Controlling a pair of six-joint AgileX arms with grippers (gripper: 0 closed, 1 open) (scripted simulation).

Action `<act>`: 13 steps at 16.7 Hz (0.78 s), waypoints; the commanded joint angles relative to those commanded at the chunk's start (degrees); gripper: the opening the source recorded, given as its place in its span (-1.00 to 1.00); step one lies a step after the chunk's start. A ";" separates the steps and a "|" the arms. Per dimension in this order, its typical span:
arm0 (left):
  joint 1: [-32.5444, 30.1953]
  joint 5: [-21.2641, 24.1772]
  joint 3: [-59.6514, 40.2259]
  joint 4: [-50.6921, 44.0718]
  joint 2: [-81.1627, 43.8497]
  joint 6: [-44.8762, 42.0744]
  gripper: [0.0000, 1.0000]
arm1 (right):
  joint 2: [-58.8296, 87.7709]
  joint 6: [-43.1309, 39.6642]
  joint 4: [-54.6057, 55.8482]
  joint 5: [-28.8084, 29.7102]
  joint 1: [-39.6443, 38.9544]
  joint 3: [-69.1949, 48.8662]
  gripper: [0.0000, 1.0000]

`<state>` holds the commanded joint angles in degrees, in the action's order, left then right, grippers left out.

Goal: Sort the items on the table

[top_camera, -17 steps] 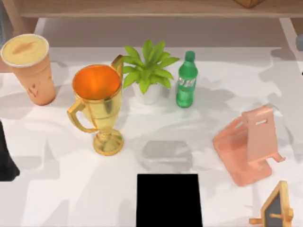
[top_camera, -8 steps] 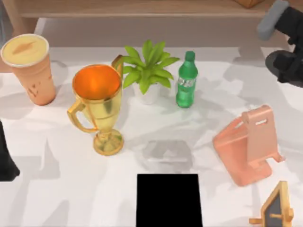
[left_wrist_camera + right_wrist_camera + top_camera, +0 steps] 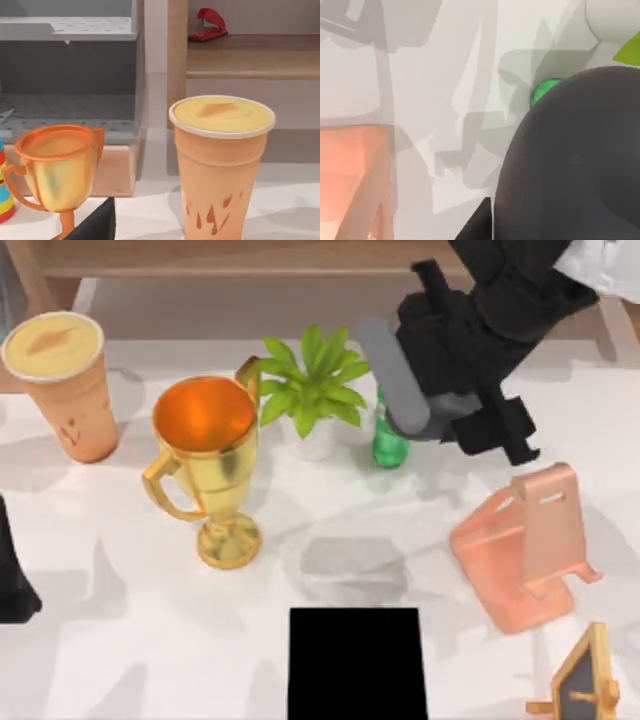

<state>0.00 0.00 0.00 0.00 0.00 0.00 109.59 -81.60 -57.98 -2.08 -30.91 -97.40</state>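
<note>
My right gripper (image 3: 428,390) hangs above the back middle of the table (image 3: 120,640), shut on the dark grey computer mouse (image 3: 388,370). The mouse covers the top of a green bottle. Up close in the right wrist view, the mouse (image 3: 570,165) is a large dark rounded shape. The tall orange cup (image 3: 62,385) with a cream-yellow top stands upright at the back left, and it is close in the left wrist view (image 3: 220,160). My left arm (image 3: 12,575) is parked at the left edge.
A gold trophy (image 3: 207,455), a potted plant (image 3: 315,390) and the green bottle (image 3: 388,445) stand across the middle. A pink phone stand (image 3: 525,545) and a small wooden chalkboard (image 3: 585,680) are at the right. A black mat (image 3: 357,663) lies front centre.
My right arm has swept in from the upper right corner to above the green bottle, carrying the grey mouse. The left arm and the items on the table have not moved.
</note>
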 joint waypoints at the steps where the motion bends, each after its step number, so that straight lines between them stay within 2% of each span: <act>1: 0.00 0.00 0.00 0.00 0.00 0.00 1.00 | 0.32 -4.83 0.38 0.13 -2.60 1.41 -1.00; 5: 0.00 0.00 0.00 0.00 0.00 0.00 1.00 | 2.72 -22.77 1.12 0.82 -12.07 7.95 -1.00; 8: 0.00 0.00 0.00 0.00 0.00 0.00 1.00 | 4.87 -33.32 1.46 1.20 -17.97 12.19 -1.00; 13: 0.00 0.00 0.00 0.00 0.00 0.00 1.00 | 7.09 -41.99 1.91 1.46 -23.15 15.78 -1.00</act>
<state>0.00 0.00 0.00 0.00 0.00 0.00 116.68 -123.58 -56.07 -0.62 -54.06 -81.62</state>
